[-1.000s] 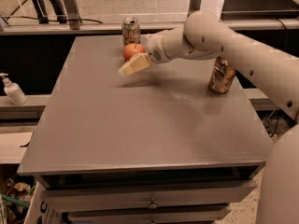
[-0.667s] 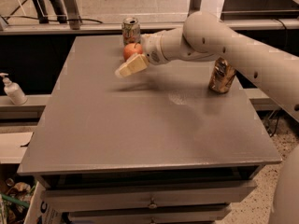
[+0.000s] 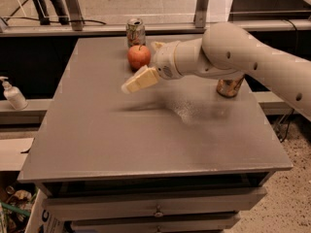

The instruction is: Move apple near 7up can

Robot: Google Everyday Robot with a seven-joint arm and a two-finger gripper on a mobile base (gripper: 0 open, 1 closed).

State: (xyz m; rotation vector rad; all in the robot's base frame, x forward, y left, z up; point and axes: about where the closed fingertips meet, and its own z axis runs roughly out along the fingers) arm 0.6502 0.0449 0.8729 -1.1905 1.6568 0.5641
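The grey desk (image 3: 97, 144) fills most of the view, with two drawers (image 3: 155, 208) below its near edge. The robot's pale arm (image 3: 252, 57) enters from the right edge and reaches across the far half of the desk, towards the far-left corner. At its end we see the claw (image 3: 141, 67), spread wide and gripping nothing. One cream finger (image 3: 140, 80) points towards the left edge, low over the desk. The tip of the other finger (image 3: 158, 45) shows nearer the far edge.

The apple (image 3: 139, 57) stands on the desk close to the far edge, left of its middle. It sits at the mouth of the spread claw, and we cannot tell whether either finger touches it. The 7up can (image 3: 135, 32) stands upright at the far edge, directly behind the apple. The two are just beside each other, and we cannot tell whether they touch.

A brown-gold can (image 3: 230, 87) stands near the right edge, its top hidden behind the arm. A small pump bottle (image 3: 13, 95) stands on a ledge beyond the left edge.
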